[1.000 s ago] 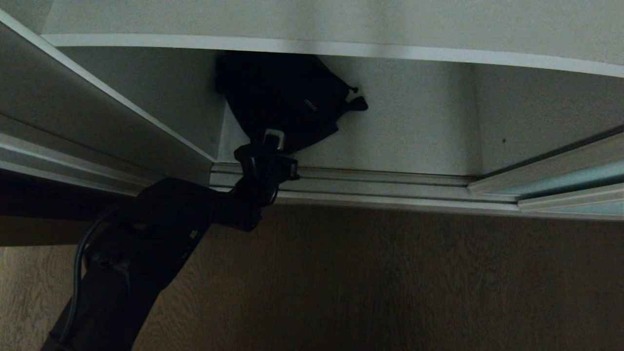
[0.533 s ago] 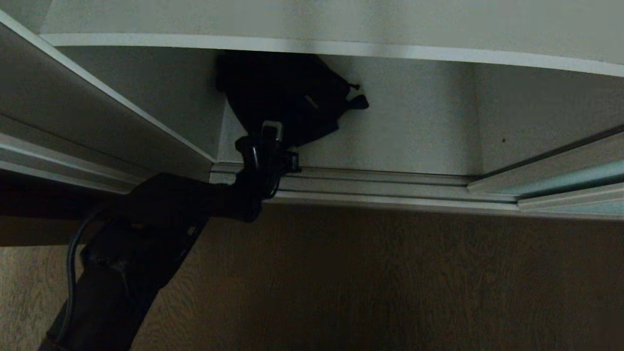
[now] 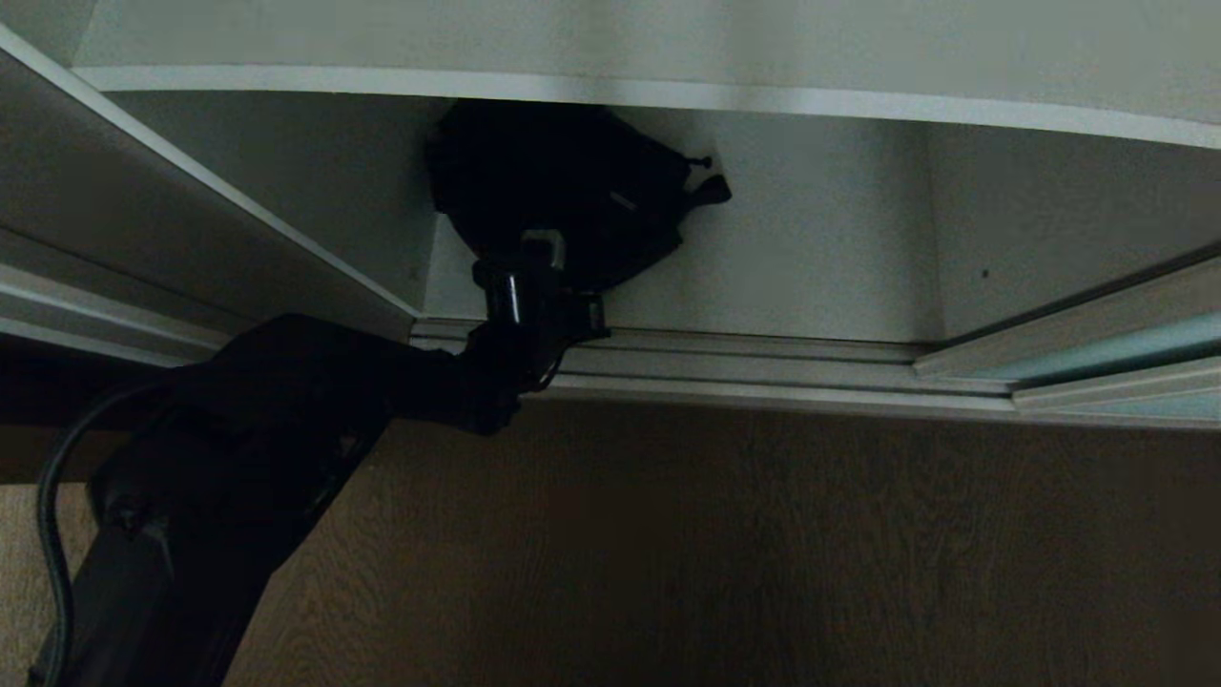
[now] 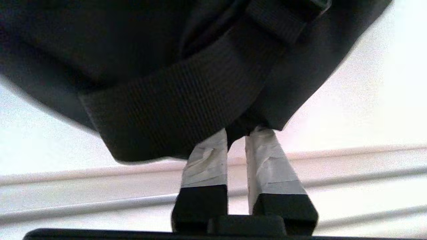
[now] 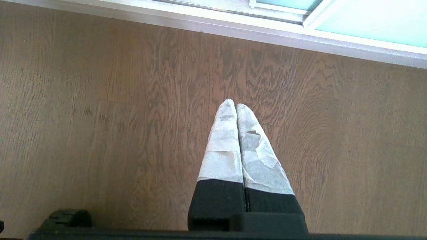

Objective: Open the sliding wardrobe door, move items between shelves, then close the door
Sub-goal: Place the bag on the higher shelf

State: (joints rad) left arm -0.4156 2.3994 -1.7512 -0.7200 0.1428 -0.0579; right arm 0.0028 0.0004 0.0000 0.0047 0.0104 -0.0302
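A black bag [image 3: 563,186] with a webbing strap [image 4: 186,96] lies on the wardrobe's lowest shelf [image 3: 820,248], at its left end under the upper shelf [image 3: 668,43]. My left gripper [image 3: 540,250] reaches in over the floor track and is shut on the bag's near edge. In the left wrist view a fold of black fabric sits pinched in the left gripper [image 4: 237,131] between the taped fingertips [image 4: 208,150]. The sliding wardrobe door [image 3: 1126,348] stands pushed to the right. My right gripper [image 5: 236,106] hangs shut and empty over the wooden floor, outside the head view.
A ridged silver floor track [image 3: 744,367] runs along the wardrobe's front. Brown wooden floor [image 3: 763,553] lies before it. The wardrobe's left side panel [image 3: 191,229] slants close beside my left arm. The door's glass [image 5: 367,20] shows near the right gripper.
The left gripper has closed on the bag's edge and risen a little. The bag has shifted slightly up and to the right with it. The arm's elbow has swung left and slightly up.
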